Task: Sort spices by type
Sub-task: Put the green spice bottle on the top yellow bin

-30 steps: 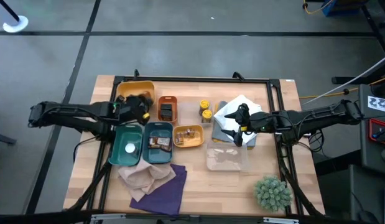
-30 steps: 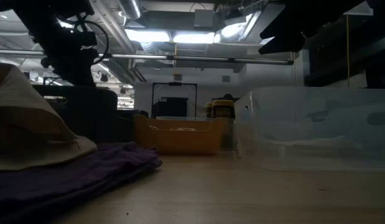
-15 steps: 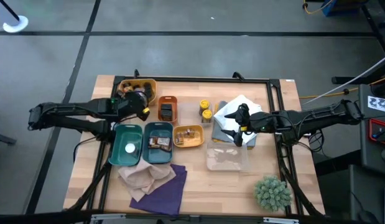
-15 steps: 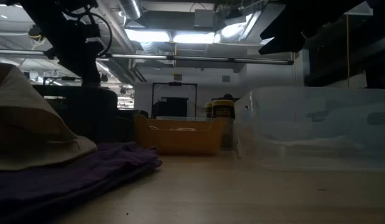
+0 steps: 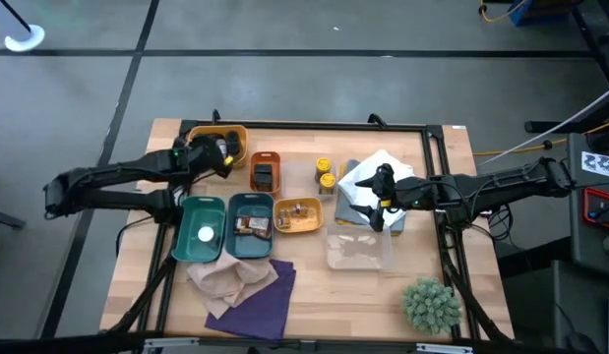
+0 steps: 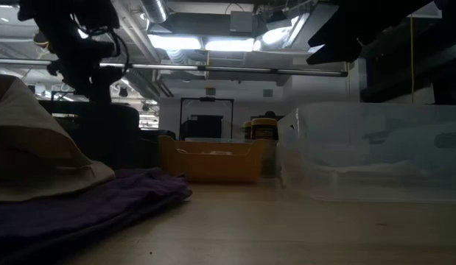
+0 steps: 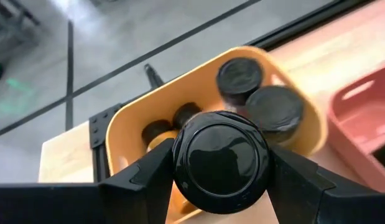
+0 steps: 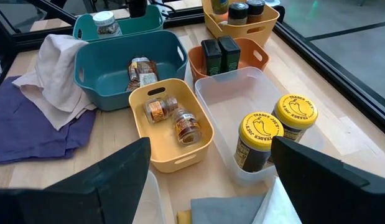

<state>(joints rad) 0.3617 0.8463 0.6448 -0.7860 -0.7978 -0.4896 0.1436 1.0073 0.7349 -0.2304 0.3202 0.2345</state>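
Observation:
My left gripper [image 5: 213, 157] hovers over the far-left yellow tray [image 5: 231, 133] and is shut on a black-capped spice jar [image 7: 220, 158]. Several more black-capped jars [image 7: 274, 109] stand in that tray [image 7: 133, 127]. My right gripper [image 8: 211, 186] waits open over the white cloth [image 5: 378, 167] on the right. Two yellow-capped jars [image 8: 267, 138] stand in a clear tray. Small jars [image 8: 173, 118] lie in a small yellow tray. Dark boxes [image 8: 218, 53] sit in the orange tray [image 5: 265, 172]. Packets [image 8: 141, 70] lie in a teal tray, and a white-capped jar [image 5: 205, 235] is in the other. My left gripper pinches the black-capped jar between its two fingers [image 7: 148, 177], one on each side at the black cap [image 7: 220, 134]. The fingers come from above, at a slant. The jar is tilted and lifted clear above the yellow tray.
A clear empty container [image 5: 358, 248] sits toward the near edge, right of centre. Beige and purple cloths [image 5: 247, 285] lie at the near left. A spiky green plant [image 5: 430, 303] stands at the near right corner. A black frame [image 5: 314, 126] runs round the work area.
My left gripper has carried the black-capped jar toward the table's far edge, from over the near rim of the yellow tray to over its middle. It has stayed shut on the jar. The right arm has kept still.

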